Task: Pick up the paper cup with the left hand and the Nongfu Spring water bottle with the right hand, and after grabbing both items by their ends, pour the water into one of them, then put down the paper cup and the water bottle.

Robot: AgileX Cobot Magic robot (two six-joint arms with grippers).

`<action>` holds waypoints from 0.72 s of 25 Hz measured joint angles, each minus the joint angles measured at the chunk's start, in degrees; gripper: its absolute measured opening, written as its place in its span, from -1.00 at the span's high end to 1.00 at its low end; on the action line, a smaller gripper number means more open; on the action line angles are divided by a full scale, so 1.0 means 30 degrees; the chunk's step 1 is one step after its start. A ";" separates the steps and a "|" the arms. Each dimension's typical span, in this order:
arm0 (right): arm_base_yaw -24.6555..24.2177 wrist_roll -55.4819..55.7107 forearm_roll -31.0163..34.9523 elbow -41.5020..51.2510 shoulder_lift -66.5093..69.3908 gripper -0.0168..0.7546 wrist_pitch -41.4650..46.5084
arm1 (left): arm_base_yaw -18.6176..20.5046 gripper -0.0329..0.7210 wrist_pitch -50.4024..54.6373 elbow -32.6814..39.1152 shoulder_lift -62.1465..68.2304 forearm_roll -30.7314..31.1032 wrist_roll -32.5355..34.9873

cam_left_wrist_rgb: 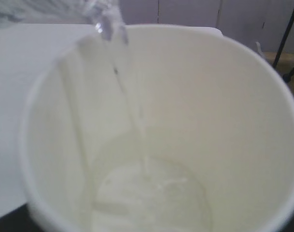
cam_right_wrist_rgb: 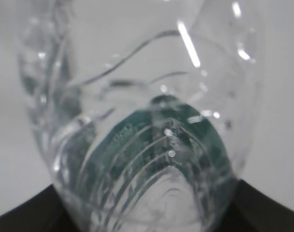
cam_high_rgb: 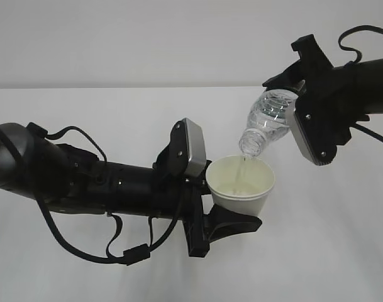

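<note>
While bottle [cam_high_rgb: 266,123] tips over cup [cam_high_rgb: 240,185], white table [cam_high_rgb: 342,239] beneath

A plain white table [cam_high_rgb: 329,251] fills the lower part of the exterior view, meeting a pale grey wall along a straight back edge. In that view nothing rests directly on it; only soft shadows fall across its surface. In the left wrist view its far edge seems to end against something grey.
</note>
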 joint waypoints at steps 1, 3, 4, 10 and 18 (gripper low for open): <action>0.0000 0.0000 0.0000 -0.0029 0.0000 -0.20 0.0000 | 0.0000 -0.30 0.0000 0.0000 0.0000 -0.0036 0.0000; 0.0000 -0.0030 0.0000 -0.0124 0.0000 -0.20 0.0000 | 0.0000 -0.30 0.0045 0.0000 0.0000 -0.0111 0.0000; 0.0000 -0.0030 0.0000 -0.0241 0.0000 -0.20 0.0000 | 0.0000 -0.30 0.0082 0.0000 0.0000 -0.0148 0.0000; 0.0000 -0.0030 0.0000 -0.0346 -0.0040 -0.20 0.0000 | 0.0000 -0.30 0.0201 0.0000 0.0000 -0.0212 0.0046; 0.0000 -0.0030 0.0000 -0.0346 -0.0156 -0.19 0.0000 | 0.0000 -0.30 0.0689 0.0000 0.0000 -0.0374 0.0046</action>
